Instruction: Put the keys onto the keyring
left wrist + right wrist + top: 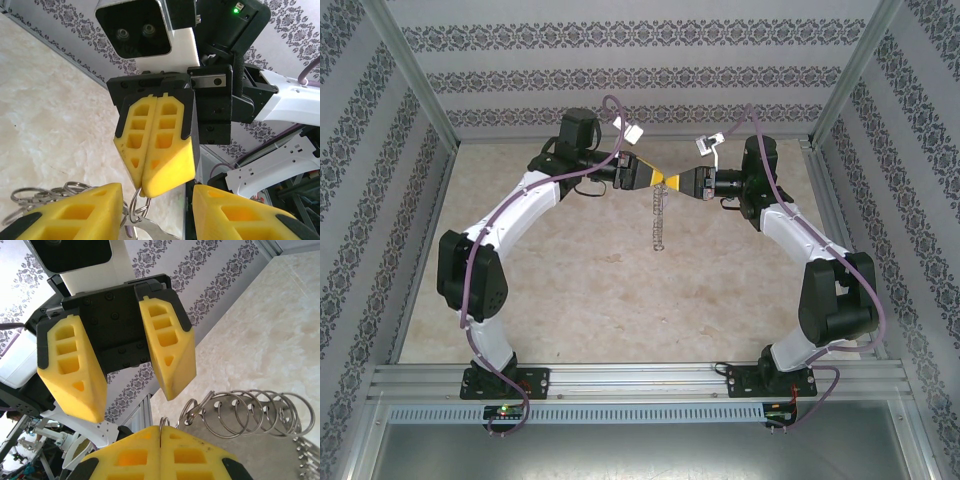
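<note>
Nearest the camera above, a ribbed aluminium rail [640, 380] runs along the table's edge, with both arm bases bolted on it. Beyond it lies the table [570, 300], a pale beige surface with a faint marbled pattern. The two arms curve outward and then inward over it and meet tip to tip above its far middle. There the right gripper [144, 187] has its yellow fingers pressed flat together, pinching one wire ring of the keyring [658, 230] at their very tip. The rest of the keyring hangs straight down from that pinch as a thin chain of grey loops, clear of both arms. The left gripper [132, 404] faces it with its fingers standing moderately apart, one on each side of the right gripper's tip, and nothing is clamped between them. A cluster of loops lies just beside one of its fingers. Behind, slanted metal posts [415, 90] frame white walls [620, 70] banded with dark damask stripes.
</note>
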